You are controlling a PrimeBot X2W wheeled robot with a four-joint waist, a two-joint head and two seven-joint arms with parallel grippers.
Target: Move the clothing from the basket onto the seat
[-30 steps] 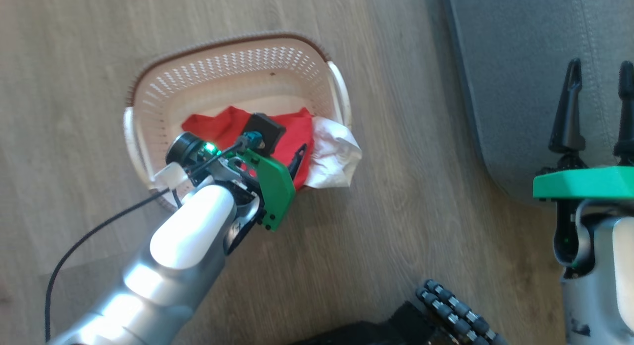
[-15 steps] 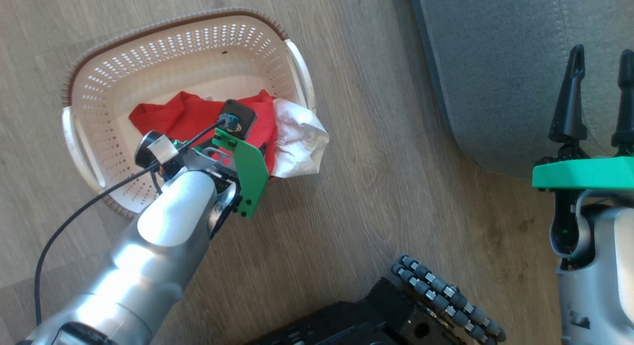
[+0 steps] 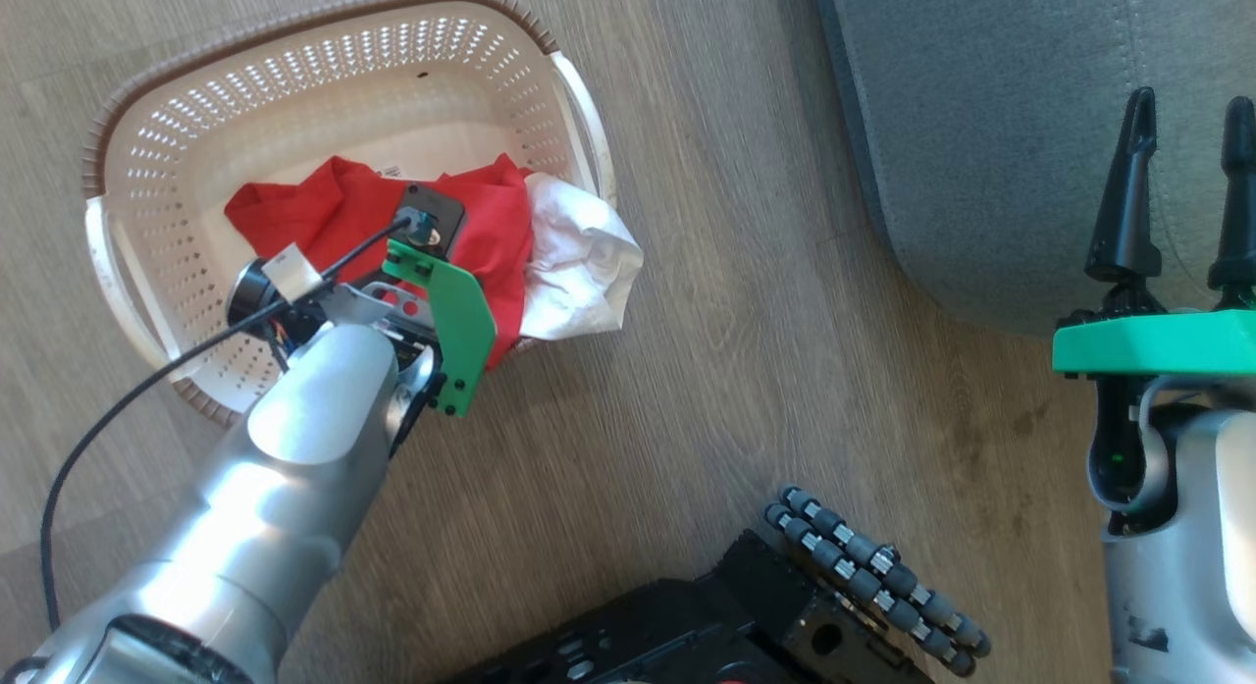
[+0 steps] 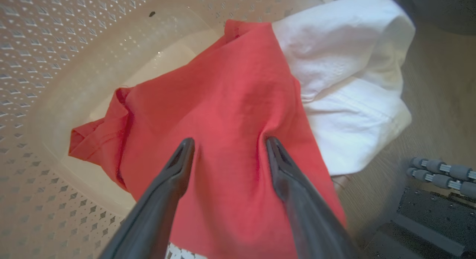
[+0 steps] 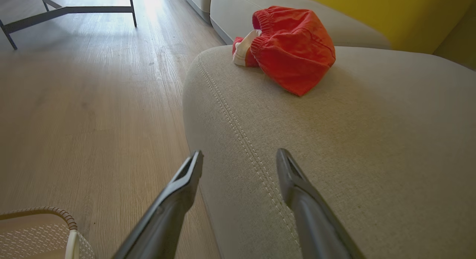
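The basket (image 3: 334,66) holds two: one red garment (image 4: 223,103), one white garment (image 4: 346,84) over its rim. Two claws gape wide: left claw (image 4: 228,143) inside it, right claw (image 5: 240,155) outside, empty.

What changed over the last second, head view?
Mostly camera: the head turned, so the cream perforated plastic basket and grey upholstered seat slid left in frame together. The left claw dipped further into the bright red fabric garment; jaws open, tips pressing it, nothing gripped. Unchanged: white cloth garment draped over the basket rim; right claw open, facing the seat.
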